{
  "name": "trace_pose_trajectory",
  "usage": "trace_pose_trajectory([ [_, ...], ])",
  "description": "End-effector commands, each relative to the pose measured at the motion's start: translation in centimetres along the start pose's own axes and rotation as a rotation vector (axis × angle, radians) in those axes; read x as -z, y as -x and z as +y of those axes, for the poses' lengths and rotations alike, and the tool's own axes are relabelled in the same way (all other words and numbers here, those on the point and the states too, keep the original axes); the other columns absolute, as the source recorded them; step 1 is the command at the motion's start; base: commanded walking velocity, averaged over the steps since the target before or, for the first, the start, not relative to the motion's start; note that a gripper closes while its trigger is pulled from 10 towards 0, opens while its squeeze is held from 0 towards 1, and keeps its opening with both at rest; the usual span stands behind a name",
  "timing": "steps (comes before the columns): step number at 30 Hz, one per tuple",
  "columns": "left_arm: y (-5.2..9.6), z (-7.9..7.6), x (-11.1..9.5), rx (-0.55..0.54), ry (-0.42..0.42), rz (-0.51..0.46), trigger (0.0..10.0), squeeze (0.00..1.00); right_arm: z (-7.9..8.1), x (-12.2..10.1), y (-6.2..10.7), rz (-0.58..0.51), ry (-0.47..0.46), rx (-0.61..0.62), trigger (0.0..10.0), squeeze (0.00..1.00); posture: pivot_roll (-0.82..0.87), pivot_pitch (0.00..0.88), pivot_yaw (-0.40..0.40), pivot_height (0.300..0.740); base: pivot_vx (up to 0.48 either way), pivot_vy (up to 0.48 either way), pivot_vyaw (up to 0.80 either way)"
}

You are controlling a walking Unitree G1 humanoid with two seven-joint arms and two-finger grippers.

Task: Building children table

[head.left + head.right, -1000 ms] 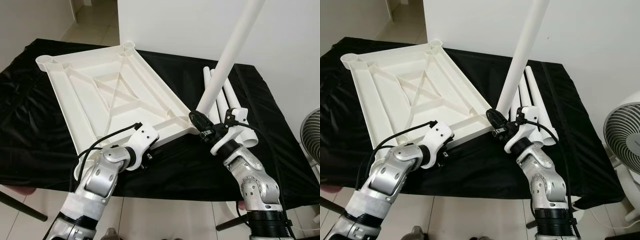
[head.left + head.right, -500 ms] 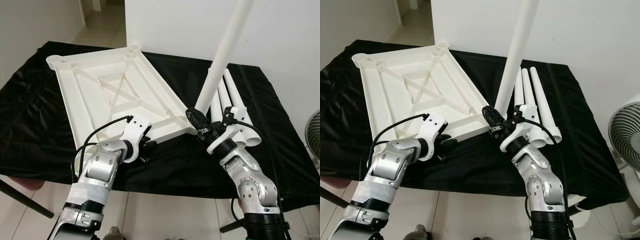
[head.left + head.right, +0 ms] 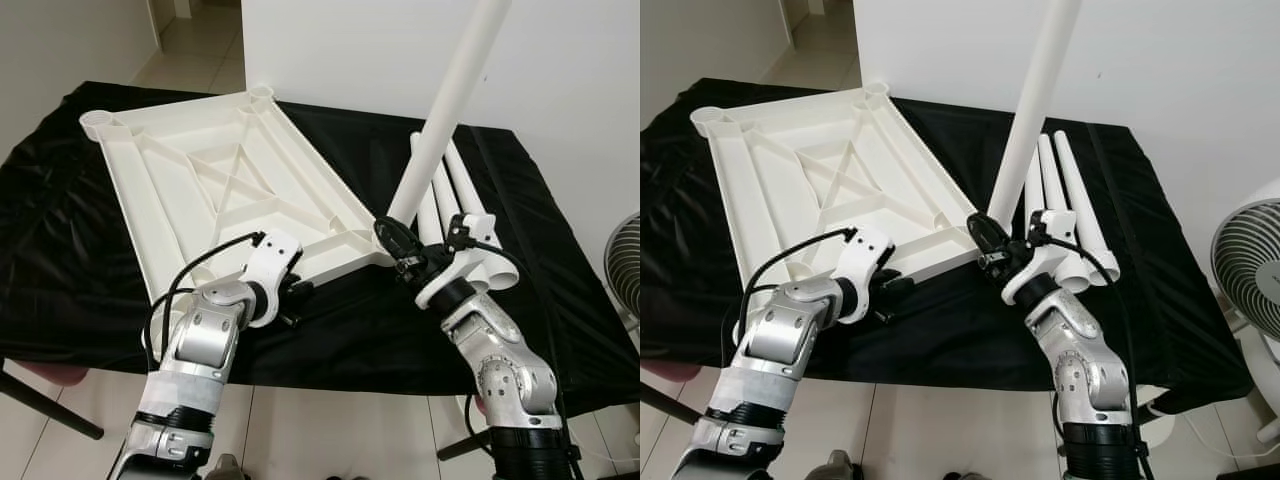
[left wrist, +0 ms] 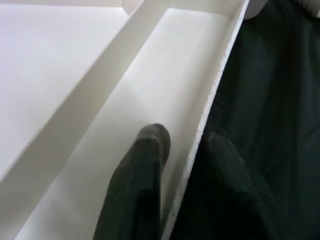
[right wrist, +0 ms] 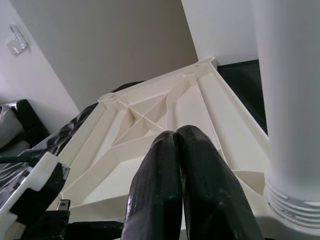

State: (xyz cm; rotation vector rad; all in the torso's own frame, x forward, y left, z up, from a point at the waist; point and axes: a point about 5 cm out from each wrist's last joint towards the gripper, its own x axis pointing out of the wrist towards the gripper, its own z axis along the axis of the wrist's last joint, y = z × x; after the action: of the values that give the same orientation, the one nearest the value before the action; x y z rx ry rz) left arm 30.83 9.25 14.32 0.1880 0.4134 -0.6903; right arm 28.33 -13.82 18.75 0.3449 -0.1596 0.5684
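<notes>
Partly hidden: left hand (image 4: 182, 165) open around tabletop (image 3: 200, 190) rim (leg (image 3: 445, 110) top cropped).

Spare legs (image 3: 462, 205) right of tabletop (image 3: 220, 195) (upturned)

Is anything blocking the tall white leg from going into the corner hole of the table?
Nothing visible blocks it. The leg already stands in the corner socket of the upside-down tabletop. The right gripper sits beside its base, jaws shut. The left gripper is open around the tabletop's near rim. Three spare legs lie off to the right.
</notes>
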Motion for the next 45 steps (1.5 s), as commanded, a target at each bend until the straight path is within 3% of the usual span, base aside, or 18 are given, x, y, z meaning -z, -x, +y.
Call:
trace_pose_trajectory([
  [1,0.7,1.8,0.6,-0.329,0.006,0.037,0.0,0.00,-0.1,-0.2,0.1,0.008,0.004,0.004,10.0,0.00,0.11,0.093,-0.053,0.740,0.000,0.000,0.00],
  [15,3.7,0.4,0.1,-0.374,0.074,0.022,0.0,0.00,-0.2,0.0,0.2,0.012,0.006,0.013,10.0,0.00,0.13,0.102,-0.049,0.740,0.000,0.000,0.00],
  [18,5.1,0.9,0.5,-0.445,0.083,0.038,0.0,0.00,-0.2,0.2,0.0,0.018,0.004,0.009,10.0,0.00,0.14,0.105,-0.051,0.740,0.000,0.000,0.00],
  [24,5.9,1.7,0.7,-0.510,0.105,0.049,0.0,0.00,-0.2,0.3,-0.2,0.021,0.005,0.007,10.0,0.00,0.15,0.105,-0.054,0.740,0.000,0.000,0.00],
  [29,6.7,3.5,0.7,-0.642,0.153,0.031,0.0,0.00,-0.1,0.4,-0.4,0.023,-0.003,0.001,10.0,0.00,0.16,0.106,-0.066,0.740,0.000,0.000,0.00],
  [32,6.3,4.1,0.3,-0.664,0.147,0.014,0.0,0.00,0.0,0.5,-0.6,0.024,-0.004,-0.003,10.0,0.00,0.16,0.106,-0.069,0.740,0.000,0.000,0.00],
  [39,2.8,4.6,-1.6,-0.615,0.110,-0.033,0.0,0.00,-0.2,0.2,-0.8,0.018,0.004,0.003,10.0,0.00,0.14,0.103,-0.058,0.740,0.000,0.000,0.00],
  [40,1.4,4.0,-2.3,-0.570,0.107,-0.052,0.0,0.00,-0.3,0.1,-0.7,0.012,0.008,0.013,10.0,0.00,0.13,0.103,-0.051,0.740,0.000,0.000,0.00],
  [45,-0.5,2.6,-3.2,-0.489,0.112,-0.073,0.0,0.00,-0.4,0.0,-0.5,0.003,0.011,0.029,10.0,0.00,0.11,0.102,-0.041,0.740,0.000,0.000,0.00],
])
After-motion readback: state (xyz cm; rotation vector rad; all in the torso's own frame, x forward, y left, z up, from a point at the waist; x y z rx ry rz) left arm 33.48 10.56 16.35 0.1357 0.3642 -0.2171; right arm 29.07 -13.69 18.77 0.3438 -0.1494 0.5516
